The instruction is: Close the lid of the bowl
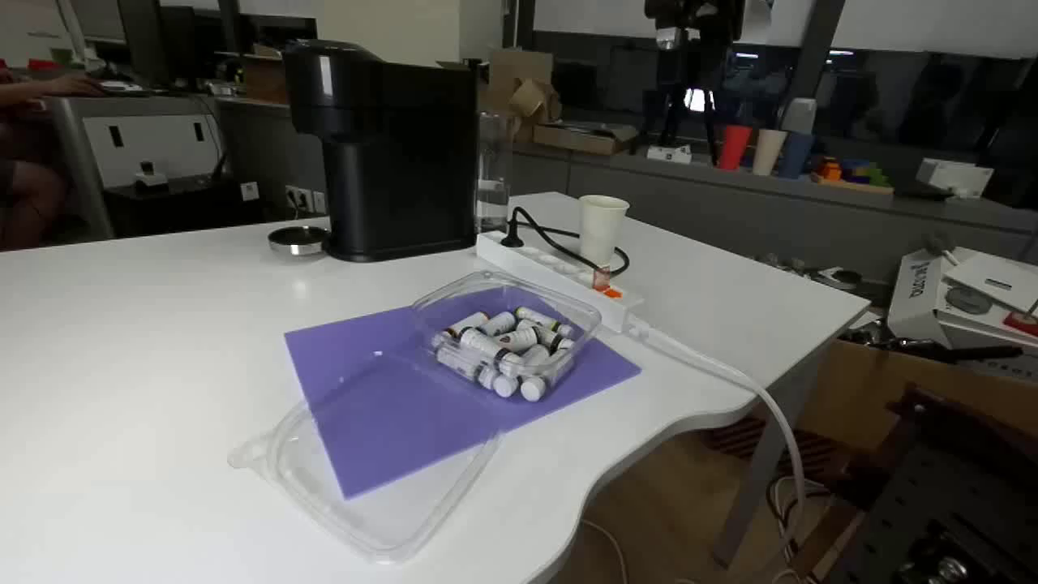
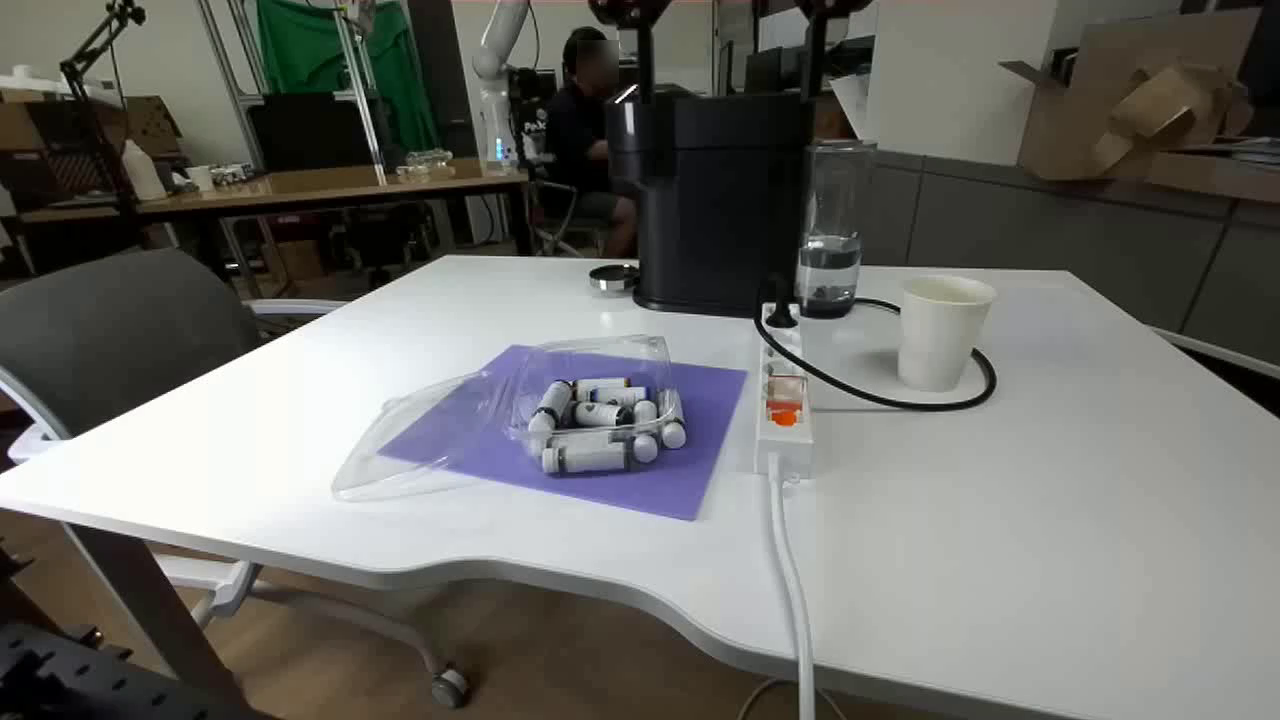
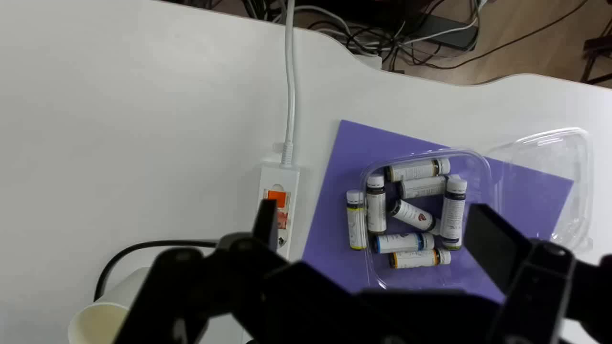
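Note:
The bowl is a clear, squarish plastic container; its rim shows in both exterior views and in the wrist view. It stands on a purple mat and holds several small white-labelled bottles. The clear lid lies open beside the bowl, over the mat's edge and partly on the white table. I cannot tell whether it is joined to the bowl. My gripper is open and empty, high above the table. Its fingers hang at the top in an exterior view.
A purple mat lies under the bowl. A white power strip with a black cable and white cord is beside it. A white paper cup, a black coffee machine and a small metal dish stand farther back.

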Robot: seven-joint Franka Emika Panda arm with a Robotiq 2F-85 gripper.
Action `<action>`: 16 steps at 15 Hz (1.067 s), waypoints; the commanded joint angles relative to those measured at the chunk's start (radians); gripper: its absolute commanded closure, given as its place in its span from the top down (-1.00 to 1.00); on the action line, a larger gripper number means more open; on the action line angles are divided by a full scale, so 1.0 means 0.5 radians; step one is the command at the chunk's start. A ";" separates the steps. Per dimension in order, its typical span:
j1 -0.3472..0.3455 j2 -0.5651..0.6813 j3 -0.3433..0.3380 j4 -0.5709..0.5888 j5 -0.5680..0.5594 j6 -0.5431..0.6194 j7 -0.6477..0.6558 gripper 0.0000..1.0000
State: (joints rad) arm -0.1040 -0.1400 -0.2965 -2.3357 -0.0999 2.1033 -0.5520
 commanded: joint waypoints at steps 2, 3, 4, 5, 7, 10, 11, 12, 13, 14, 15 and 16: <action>-0.049 0.003 0.049 0.003 0.008 0.000 -0.005 1.00; -0.049 0.003 0.049 0.003 0.008 0.000 -0.005 1.00; -0.049 0.003 0.049 0.003 0.008 0.001 -0.005 1.00; -0.049 0.003 0.049 0.003 0.008 0.001 -0.005 1.00; -0.049 0.003 0.049 0.003 0.008 0.001 -0.005 1.00; -0.049 0.003 0.049 0.003 0.008 0.001 -0.005 1.00; -0.035 -0.014 0.067 -0.051 -0.009 0.088 -0.041 1.00; -0.032 -0.022 0.093 -0.090 -0.054 0.148 -0.030 1.00; -0.023 -0.040 0.125 -0.166 -0.117 0.268 -0.033 1.00; -0.017 -0.052 0.155 -0.232 -0.179 0.376 -0.034 1.00; -0.009 -0.065 0.187 -0.313 -0.252 0.492 -0.041 1.00; 0.000 -0.081 0.218 -0.407 -0.321 0.602 -0.059 1.00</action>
State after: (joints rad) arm -0.1078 -0.1399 -0.2270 -2.4220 -0.1740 2.2749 -0.5702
